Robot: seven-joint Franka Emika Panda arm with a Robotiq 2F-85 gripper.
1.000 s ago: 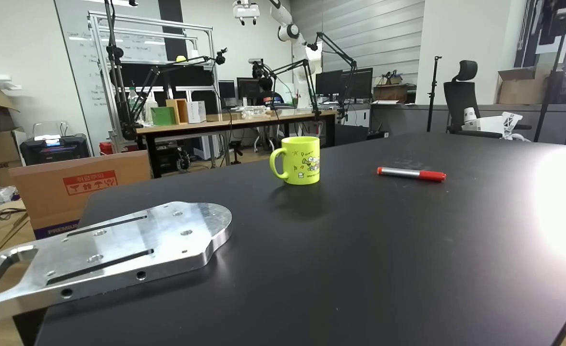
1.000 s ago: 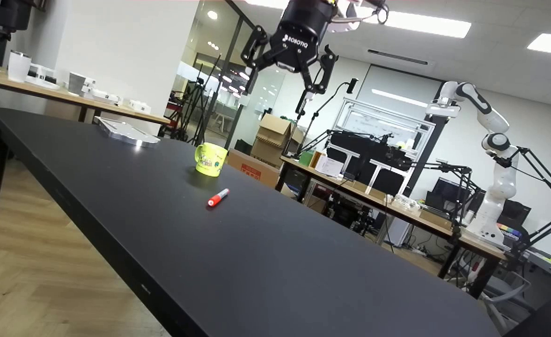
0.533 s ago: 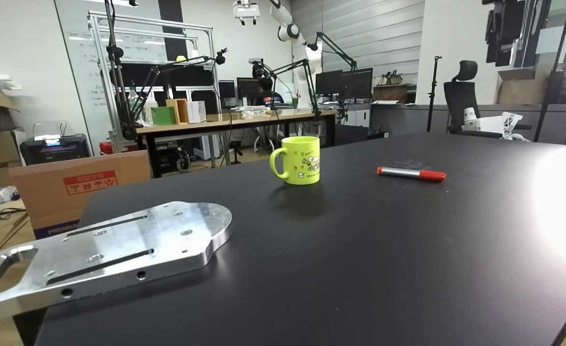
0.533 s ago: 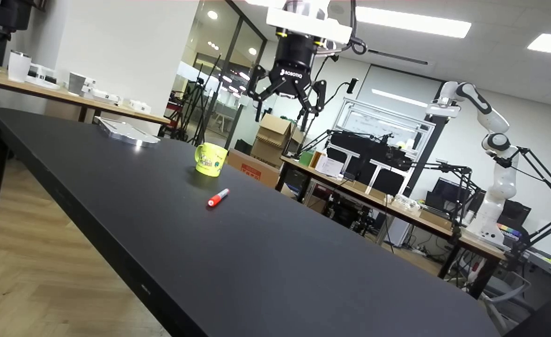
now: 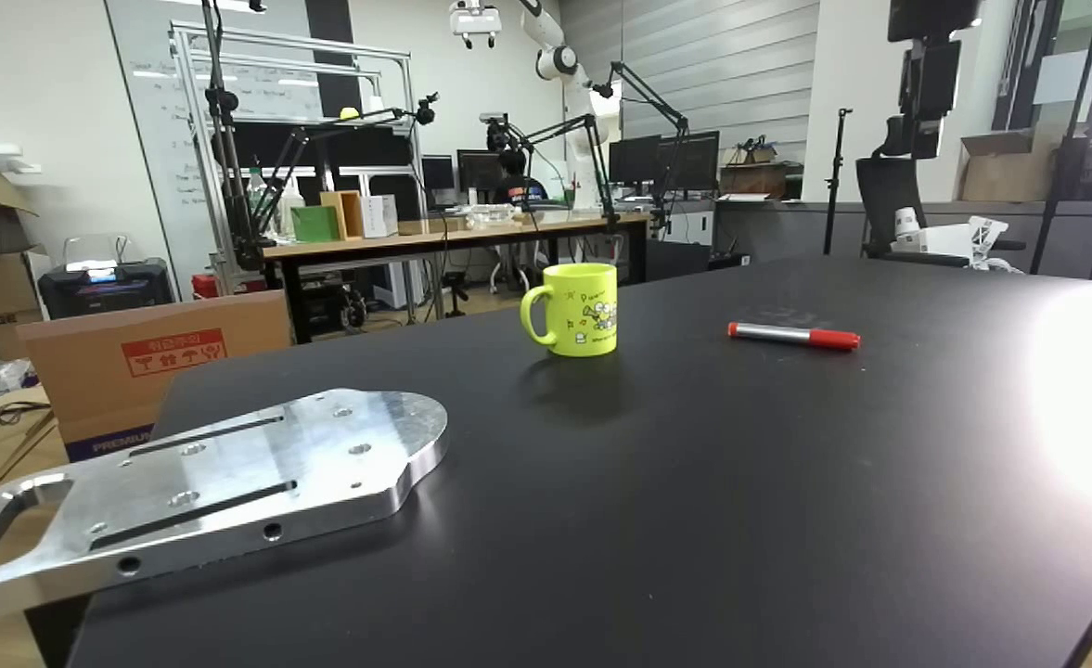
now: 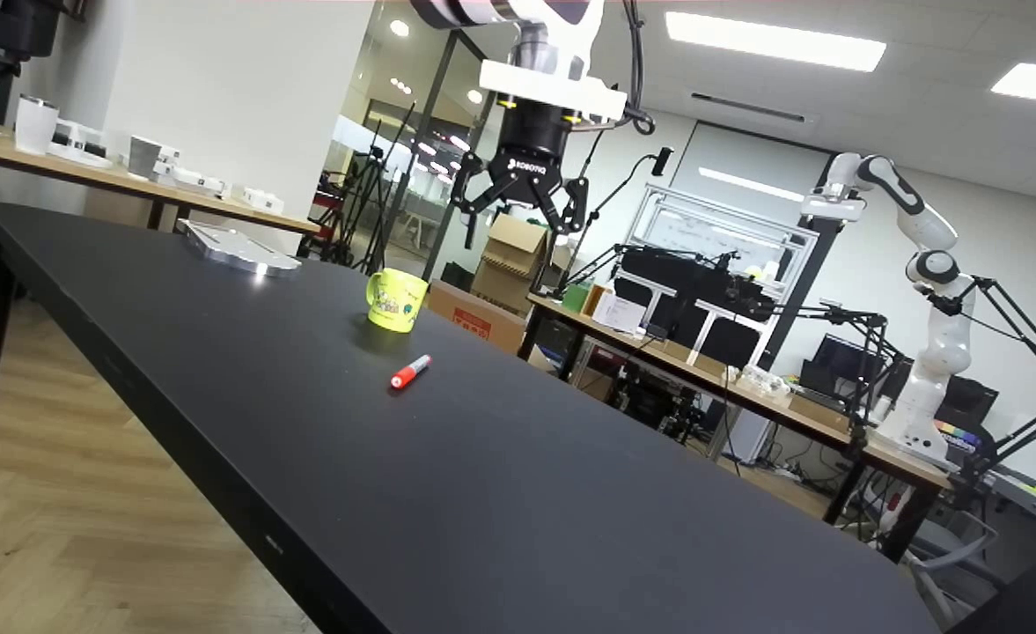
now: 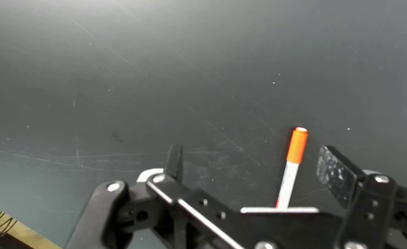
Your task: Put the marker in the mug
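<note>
Red at both ends and whitish in the middle, the marker [image 5: 791, 336] lies on its side on the black table [image 5: 694, 510], near the mug [image 5: 583, 311] but apart from it. In an exterior view its long axis runs almost crosswise — the long red cap [image 5: 834, 340] points right and slightly down, the short red end left, to the side where the mug stands. The mug is upright, its handle [image 5: 526, 317] turned left in the same view. A silvery metal plate [image 5: 323, 445] lies flat on the table, well apart from the marker.

The gripper [image 6: 510, 239] hangs above the table, its fingers [image 7: 335, 176] pointing down and spread wide. In the wrist view the marker shows in the span between them, closer to the finger at the picture's right, cap uppermost and leaning a little right. Its other end is hidden behind the gripper's body — and the fingertips seem clear of the table, though that view makes height hard to judge.
</note>
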